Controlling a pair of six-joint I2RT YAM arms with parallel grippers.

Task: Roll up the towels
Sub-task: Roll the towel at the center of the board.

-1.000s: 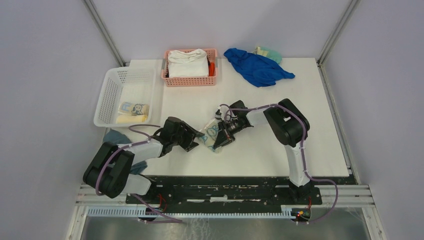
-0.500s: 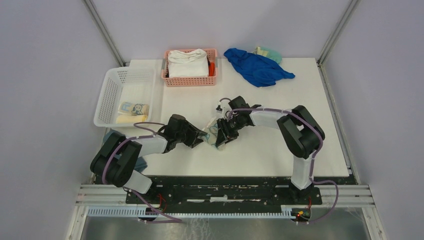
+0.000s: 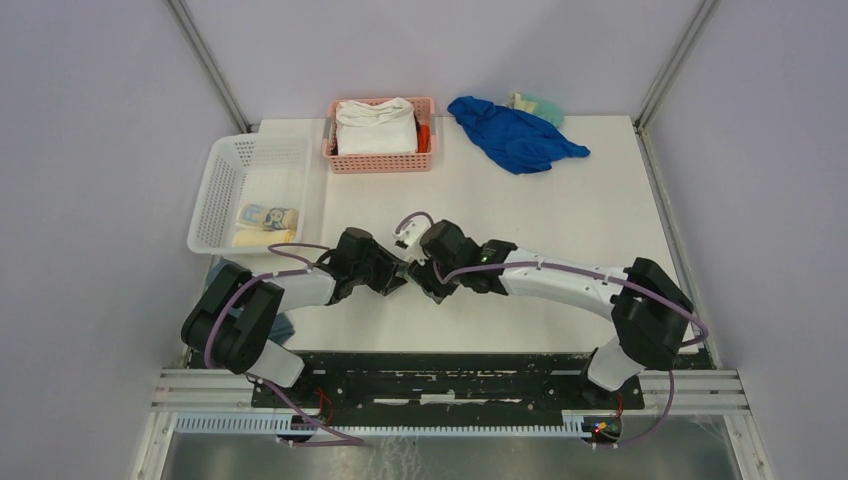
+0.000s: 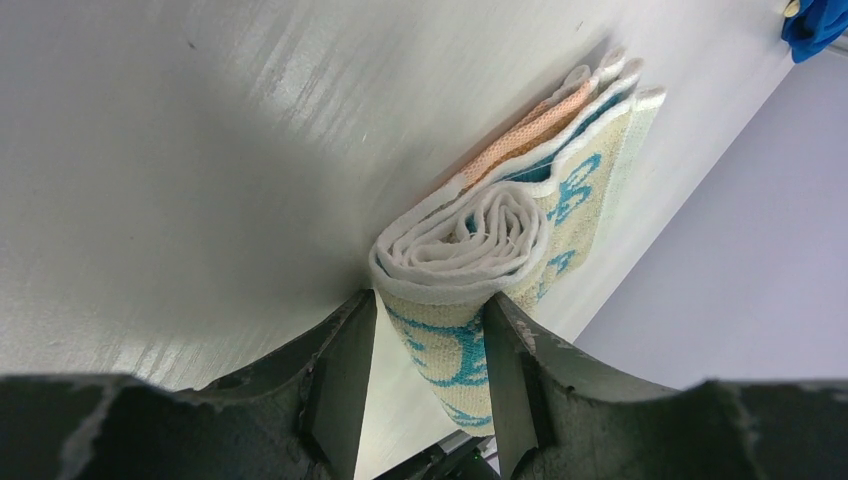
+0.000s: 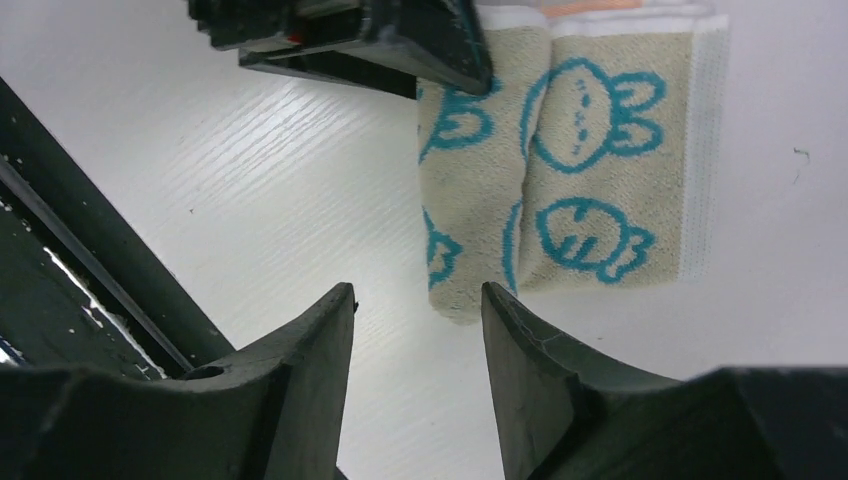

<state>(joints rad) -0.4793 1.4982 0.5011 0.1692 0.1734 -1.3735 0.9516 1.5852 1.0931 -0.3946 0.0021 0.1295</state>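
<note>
- Close to the near edge of the table (image 3: 560, 200), left of centre, your rabbit-face towel (image 4: 470, 240) lies between the two grippers. Its long axis runs diagonally to that edge.
- The left gripper (image 4: 430, 325) pinches one end from both sides, and that end shows a spiral of white-edged layers.
- The right gripper (image 5: 418, 300) hangs over the other end, fingers spread, holding nothing.
- The cloth is pale beige with blue rabbit faces, part rolled, with a flat strip beside the roll.
- At the left edge, the white basket (image 3: 225, 175) holds a yellow roll (image 3: 262, 238) and a patterned roll (image 3: 268, 215).
- At the far edge you see the pink basket (image 3: 380, 163) and a blue cloth (image 3: 515, 135).
</note>
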